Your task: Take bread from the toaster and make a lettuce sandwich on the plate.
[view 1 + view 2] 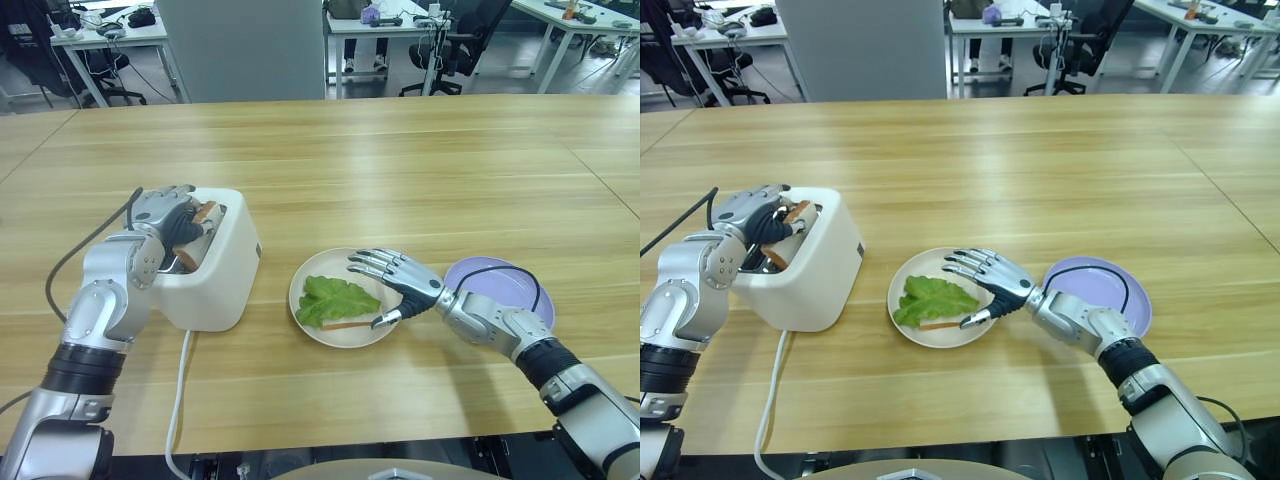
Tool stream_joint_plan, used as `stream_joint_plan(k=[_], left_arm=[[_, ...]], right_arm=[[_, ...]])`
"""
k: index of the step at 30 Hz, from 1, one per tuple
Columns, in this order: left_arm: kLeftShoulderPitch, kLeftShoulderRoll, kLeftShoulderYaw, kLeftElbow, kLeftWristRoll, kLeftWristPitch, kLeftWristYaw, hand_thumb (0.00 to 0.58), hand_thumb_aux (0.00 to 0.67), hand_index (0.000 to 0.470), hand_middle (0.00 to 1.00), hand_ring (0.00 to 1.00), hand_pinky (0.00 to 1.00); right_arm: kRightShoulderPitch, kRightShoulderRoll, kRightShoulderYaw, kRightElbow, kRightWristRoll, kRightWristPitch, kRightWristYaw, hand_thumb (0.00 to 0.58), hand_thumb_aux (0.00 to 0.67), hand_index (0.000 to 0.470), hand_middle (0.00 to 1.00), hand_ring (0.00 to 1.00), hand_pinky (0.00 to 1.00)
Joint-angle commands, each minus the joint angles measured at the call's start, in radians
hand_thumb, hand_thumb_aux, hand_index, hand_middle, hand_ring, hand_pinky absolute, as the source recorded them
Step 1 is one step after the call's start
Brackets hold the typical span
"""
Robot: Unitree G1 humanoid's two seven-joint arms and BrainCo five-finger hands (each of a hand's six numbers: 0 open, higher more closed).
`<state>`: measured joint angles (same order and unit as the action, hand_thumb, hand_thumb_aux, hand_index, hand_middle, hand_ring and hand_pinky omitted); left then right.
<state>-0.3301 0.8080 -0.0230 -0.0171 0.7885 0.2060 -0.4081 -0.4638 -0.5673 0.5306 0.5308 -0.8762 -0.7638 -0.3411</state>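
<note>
White toaster (pixel 215 285) at left, left hand (pixel 165 215) open about bread (pixel 205 212) in its slot. Right hand (pixel 405 280) spread over plate (pixel 345 338) rim, beside lettuce (pixel 335 298). Could drag toaster up on jammed bread, or sweep lettuce askew with spread fingers (pixel 375 263).

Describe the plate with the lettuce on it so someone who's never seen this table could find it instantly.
On the wooden table, look right of the white toaster. The plate there is round and cream-white, carrying a lettuce leaf over a bread slice, with the robot's right hand above its right edge. Its neighbour, the lilac plate further right, holds no food.
</note>
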Motion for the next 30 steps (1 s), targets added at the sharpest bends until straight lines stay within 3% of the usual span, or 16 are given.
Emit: stream_joint_plan(k=[1,11,14,19,20,21,30], left_arm=[[0.003,0.002,0.028,-0.052,-0.025,0.020,0.003,0.580,0.670,0.460,0.12,0.12,0.12],[-0.099,0.057,0.098,-0.167,-0.043,0.063,0.011,0.580,0.670,0.460,0.15,0.15,0.15],[-0.197,0.038,0.095,-0.213,-0.120,-0.011,0.016,0.580,0.670,0.460,0.31,0.31,0.31],[-0.314,-0.044,0.011,-0.183,-0.313,-0.127,-0.089,0.580,0.670,0.460,0.76,0.76,0.76],[-0.330,-0.070,-0.008,-0.161,-0.357,-0.136,-0.123,0.580,0.670,0.460,0.91,0.91,0.91],[-0.344,-0.087,-0.030,-0.131,-0.391,-0.154,-0.157,0.580,0.670,0.460,0.99,0.99,0.99],[-0.479,-0.261,-0.194,0.323,-0.658,-0.327,-0.500,0.580,0.670,0.460,1.00,1.00,1.00]], right_arm=[[0.022,-0.014,-0.022,-0.027,0.012,0.006,0.017,0.000,0.000,0.000,0.00,0.00,0.00],[0.064,-0.054,-0.074,-0.111,0.031,0.002,0.016,0.000,0.000,0.000,0.00,0.00,0.00],[0.085,-0.094,-0.116,-0.167,0.014,-0.015,-0.031,0.000,0.000,0.000,0.00,0.00,0.00],[0.128,-0.199,-0.172,-0.309,-0.118,-0.017,-0.155,0.000,0.000,0.000,0.00,0.00,0.00],[0.143,-0.219,-0.187,-0.351,-0.143,-0.014,-0.177,0.000,0.000,0.000,0.00,0.00,0.00],[0.158,-0.235,-0.200,-0.389,-0.164,-0.011,-0.195,0.000,0.000,0.000,0.00,0.00,0.00],[0.193,-0.277,-0.219,-0.578,-0.267,-0.033,-0.254,0.000,0.000,0.000,0.00,0.00,0.00]])
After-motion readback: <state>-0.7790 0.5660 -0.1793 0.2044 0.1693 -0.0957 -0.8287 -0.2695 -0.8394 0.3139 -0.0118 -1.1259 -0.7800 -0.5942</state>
